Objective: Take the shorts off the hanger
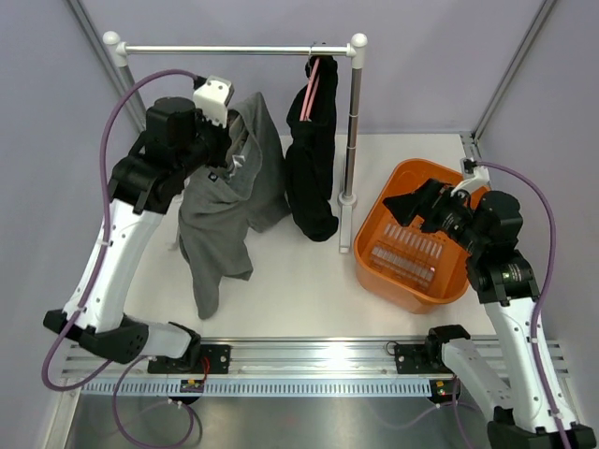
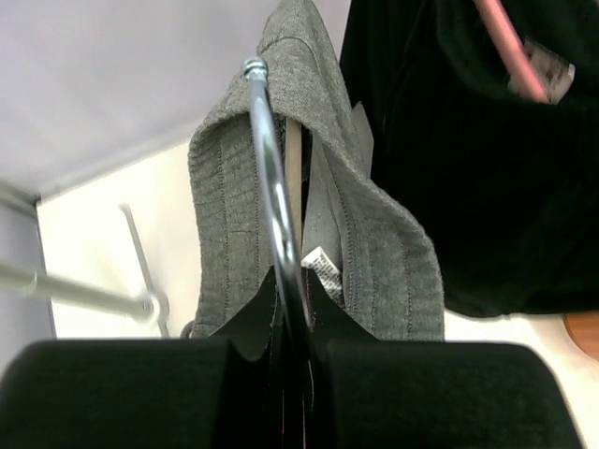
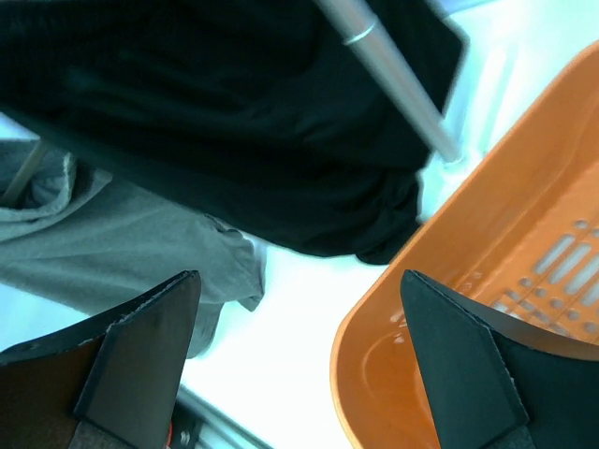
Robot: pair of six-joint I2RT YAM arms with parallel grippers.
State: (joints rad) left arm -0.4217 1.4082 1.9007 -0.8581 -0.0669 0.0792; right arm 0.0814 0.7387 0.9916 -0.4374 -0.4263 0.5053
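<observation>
Shorts [image 1: 225,220], one grey pair, hang from one hanger [image 2: 271,178] whose metal hook is pinched in the closed left end effector [image 2: 290,304]. They are left of the one black garment [image 1: 312,168], long axis vertical, waistband up and legs pointing down toward the bench [image 1: 299,281]. The right end effector [image 3: 299,318] gapes wide and empty by the one orange basket [image 1: 412,178].

Robot lab cell: grey panel walls [image 1: 430,65], alu struts [image 1: 513,70], base rail [image 1: 309,360].

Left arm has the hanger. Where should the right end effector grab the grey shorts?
Probably the lower hanging leg of the grey shorts, coming from the right, nearer than the black garment. The left end effector is shut on the hanger hook up top, so the loose draped fabric below is free to pinch. The right end effector is open.
</observation>
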